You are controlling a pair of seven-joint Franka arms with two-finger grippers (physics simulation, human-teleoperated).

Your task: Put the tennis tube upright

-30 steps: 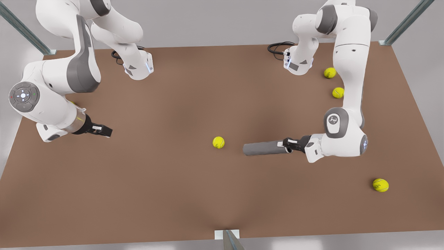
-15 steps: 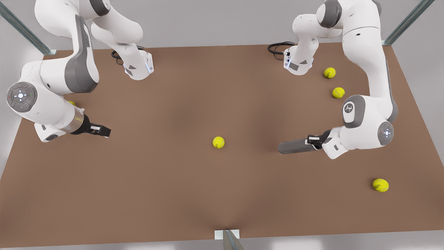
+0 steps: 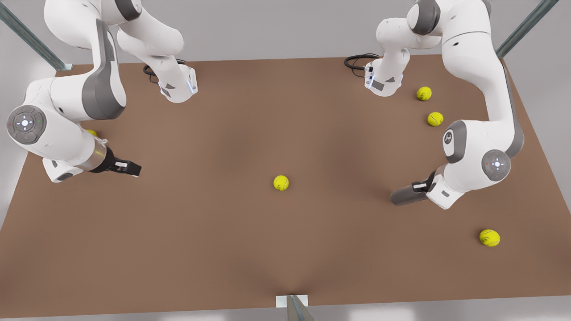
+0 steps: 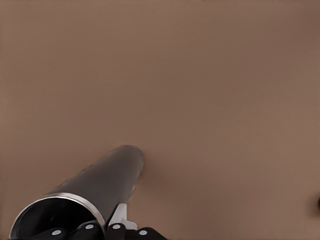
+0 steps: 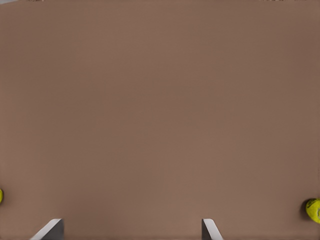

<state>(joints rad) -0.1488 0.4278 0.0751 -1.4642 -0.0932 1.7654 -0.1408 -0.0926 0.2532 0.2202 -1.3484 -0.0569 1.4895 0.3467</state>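
Tube work is partway: your left end effector [image 3: 418, 186], at right of frame, clamps the tennis tube [image 3: 403, 196], tilted, not upright; right end effector [image 3: 129, 168] waits, fingers spread.

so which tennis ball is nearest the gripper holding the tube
The ball near the front view's lower right, closest to the left gripper and tennis tube.

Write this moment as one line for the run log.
left gripper: shut on tennis tube, tilted off table | right gripper: open, waiting
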